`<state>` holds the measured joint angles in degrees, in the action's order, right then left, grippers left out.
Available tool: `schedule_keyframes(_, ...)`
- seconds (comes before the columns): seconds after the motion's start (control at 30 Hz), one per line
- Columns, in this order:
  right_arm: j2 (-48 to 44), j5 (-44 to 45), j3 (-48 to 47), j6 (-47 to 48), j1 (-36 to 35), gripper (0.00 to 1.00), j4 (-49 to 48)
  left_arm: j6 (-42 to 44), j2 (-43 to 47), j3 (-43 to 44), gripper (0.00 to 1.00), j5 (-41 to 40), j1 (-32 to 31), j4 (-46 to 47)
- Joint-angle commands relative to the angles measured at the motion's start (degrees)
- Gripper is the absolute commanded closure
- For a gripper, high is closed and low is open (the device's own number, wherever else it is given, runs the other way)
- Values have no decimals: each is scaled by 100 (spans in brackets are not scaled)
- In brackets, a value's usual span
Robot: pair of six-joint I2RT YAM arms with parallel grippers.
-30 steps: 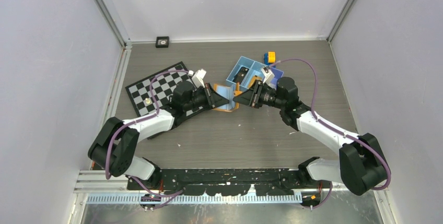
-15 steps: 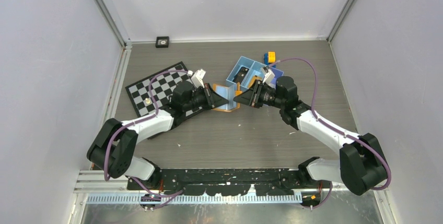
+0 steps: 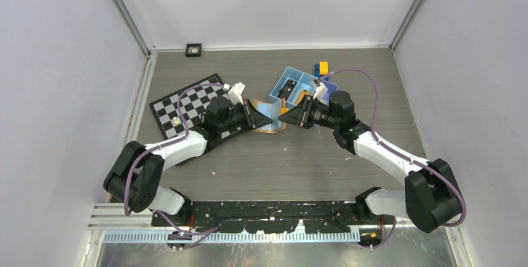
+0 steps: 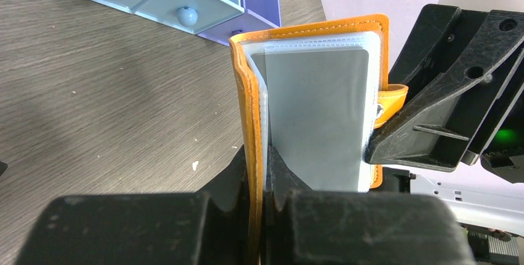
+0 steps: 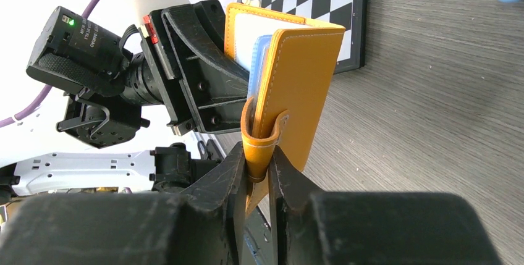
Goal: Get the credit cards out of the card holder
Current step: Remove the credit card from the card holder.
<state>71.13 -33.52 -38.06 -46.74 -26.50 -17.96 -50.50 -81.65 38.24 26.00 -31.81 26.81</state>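
Observation:
The orange card holder point(image 3: 271, 117) stands half open above the table between both arms. My left gripper point(image 4: 258, 161) is shut on its left orange cover point(image 4: 249, 104), with one finger inside against the clear sleeves. A grey credit card point(image 4: 315, 110) shows in the front sleeve. My right gripper point(image 5: 260, 161) is shut on the holder's small closing tab point(image 5: 258, 144), at the edge of the other cover point(image 5: 300, 86). White and light-blue sleeve edges point(image 5: 256, 52) show between the covers. In the top view the left gripper point(image 3: 264, 119) and right gripper point(image 3: 284, 117) face each other across the holder.
A blue three-compartment tray point(image 3: 297, 85) lies just behind the holder, with a small yellow-and-blue block point(image 3: 321, 68) beyond it. A checkered board point(image 3: 180, 106) with a small piece point(image 3: 177, 119) lies under the left arm. A small black square object point(image 3: 193, 50) sits at the back wall.
The right gripper has stayed in place and its jaws have closed tighter on the tab. The left arm and the holder have stayed put.

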Motion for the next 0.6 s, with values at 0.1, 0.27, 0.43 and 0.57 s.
schedule_keyframes(0.1, -31, -165, -169, -86, -54, 74, -483, -4, 14, 210, 100, 221, -62, 324)
schedule_keyframes(0.27, -38, -188, -162, -98, -68, 68, -524, 5, 14, 211, 100, 221, -62, 325)
schedule_keyframes(0.43, -30, -142, -177, -75, -76, 75, -459, 5, 29, 210, 100, 213, -62, 325)
schedule_keyframes(0.57, -9, 42, -287, 98, -77, 77, -73, 26, 48, 211, 100, 196, -62, 309)
